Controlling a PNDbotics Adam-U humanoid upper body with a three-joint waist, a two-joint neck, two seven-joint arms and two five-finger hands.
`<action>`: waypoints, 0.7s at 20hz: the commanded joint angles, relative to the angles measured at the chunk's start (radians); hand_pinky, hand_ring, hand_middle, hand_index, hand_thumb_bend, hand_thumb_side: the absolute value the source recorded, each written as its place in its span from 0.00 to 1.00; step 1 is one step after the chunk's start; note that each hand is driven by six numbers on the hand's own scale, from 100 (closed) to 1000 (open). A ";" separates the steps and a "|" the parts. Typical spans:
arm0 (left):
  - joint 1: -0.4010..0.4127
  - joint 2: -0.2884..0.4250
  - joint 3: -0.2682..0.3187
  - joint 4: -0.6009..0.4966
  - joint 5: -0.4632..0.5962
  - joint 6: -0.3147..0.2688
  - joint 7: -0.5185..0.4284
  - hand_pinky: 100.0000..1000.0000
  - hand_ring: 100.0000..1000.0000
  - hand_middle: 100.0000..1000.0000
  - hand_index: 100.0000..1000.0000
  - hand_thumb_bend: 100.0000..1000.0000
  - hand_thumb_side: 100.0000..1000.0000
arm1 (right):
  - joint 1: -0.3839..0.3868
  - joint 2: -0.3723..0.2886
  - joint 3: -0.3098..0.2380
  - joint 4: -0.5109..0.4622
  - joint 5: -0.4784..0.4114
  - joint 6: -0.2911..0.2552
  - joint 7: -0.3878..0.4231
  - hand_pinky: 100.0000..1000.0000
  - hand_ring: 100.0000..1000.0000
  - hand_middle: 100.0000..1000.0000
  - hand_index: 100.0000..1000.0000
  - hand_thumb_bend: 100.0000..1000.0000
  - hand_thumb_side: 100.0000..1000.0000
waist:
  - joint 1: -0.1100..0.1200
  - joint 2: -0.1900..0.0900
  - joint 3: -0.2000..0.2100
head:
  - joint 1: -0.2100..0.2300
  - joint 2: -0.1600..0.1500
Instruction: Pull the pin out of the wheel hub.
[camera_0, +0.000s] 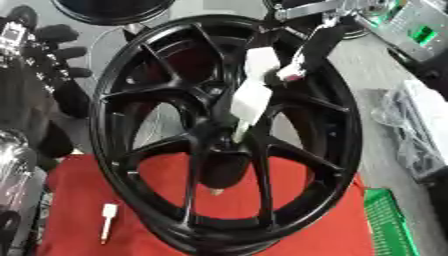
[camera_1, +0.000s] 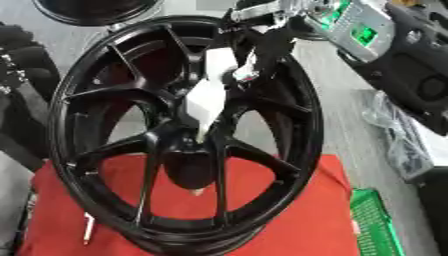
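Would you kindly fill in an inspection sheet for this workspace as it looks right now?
Surface: red mat under the wheel, grey floor beyond it.
Job's things: black wheel standing tilted on the mat; a white pin lies on the mat by the rim's lower left.
Clutter: green basket at lower right; clear plastic bag at right.
Hands: right hand, white-tipped, reaches down from the upper right to the wheel hub; fingers' state unclear. Left hand sits outside the rim at upper left, fingers open, holding nothing.
Cables: a thin one by the rim at upper left.
Surroundings: another black wheel at the top.
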 joint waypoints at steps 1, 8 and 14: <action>-0.017 0.006 0.000 -0.012 0.004 0.000 -0.004 0.60 0.73 0.70 0.71 0.16 0.83 | -0.018 -0.016 -0.013 0.000 0.001 0.007 -0.005 0.75 0.60 0.48 0.64 0.23 0.29 | 0.005 -0.017 0.001 | -0.004 -0.006; -0.018 0.006 -0.001 -0.012 0.005 0.001 -0.005 0.60 0.73 0.70 0.71 0.16 0.83 | -0.018 -0.012 -0.015 -0.001 -0.004 0.016 -0.023 0.64 0.48 0.40 0.55 0.19 0.26 | 0.005 -0.018 0.000 | -0.005 -0.006; -0.016 0.007 -0.001 -0.011 0.004 0.001 -0.006 0.60 0.73 0.71 0.71 0.16 0.83 | -0.022 -0.016 -0.028 -0.009 -0.035 0.028 -0.094 0.60 0.42 0.33 0.47 0.10 0.22 | 0.004 -0.020 0.000 | -0.003 -0.009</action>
